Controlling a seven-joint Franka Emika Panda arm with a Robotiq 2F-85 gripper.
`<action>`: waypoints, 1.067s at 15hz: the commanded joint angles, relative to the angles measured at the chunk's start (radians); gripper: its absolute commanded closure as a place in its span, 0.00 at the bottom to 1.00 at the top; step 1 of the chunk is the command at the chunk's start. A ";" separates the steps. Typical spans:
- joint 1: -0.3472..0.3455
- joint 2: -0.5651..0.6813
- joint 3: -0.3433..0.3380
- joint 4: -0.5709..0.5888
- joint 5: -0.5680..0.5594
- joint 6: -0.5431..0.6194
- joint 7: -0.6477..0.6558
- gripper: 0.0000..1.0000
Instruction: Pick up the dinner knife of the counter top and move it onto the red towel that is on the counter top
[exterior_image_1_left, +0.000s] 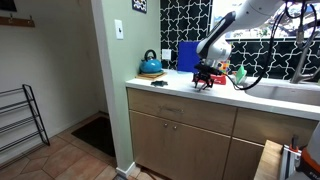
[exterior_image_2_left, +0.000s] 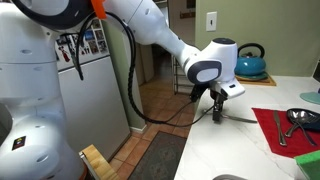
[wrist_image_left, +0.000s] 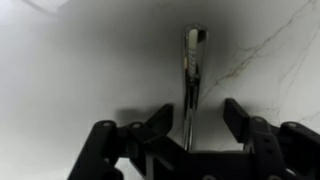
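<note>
Close in, wrist view: gripper (wrist_image_left: 200, 118) points straight down at the counter top (wrist_image_left: 80, 60), jaws partway apart and straddling the dinner knife (wrist_image_left: 191, 70), with a gap showing on one side. The knife is thin, straight, shiny metal, lying flat on the white slab. Farther off, in an exterior view, the arm (exterior_image_2_left: 150, 30) slopes downward, and the red towel (exterior_image_2_left: 272, 130) lies near.

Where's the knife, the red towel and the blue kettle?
dinner knife (wrist_image_left: 191, 75), wrist view, middle of its shiny length.
red towel (exterior_image_2_left: 268, 132), an exterior view, bare cloth near its edge.
blue kettle (exterior_image_2_left: 250, 64), an exterior view, its round body.
</note>
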 joint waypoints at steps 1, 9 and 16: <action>0.013 0.003 -0.023 -0.012 -0.013 -0.008 0.000 0.73; 0.026 -0.010 -0.030 -0.013 -0.038 -0.006 0.010 0.96; 0.051 -0.044 -0.054 -0.035 -0.172 0.008 0.051 0.96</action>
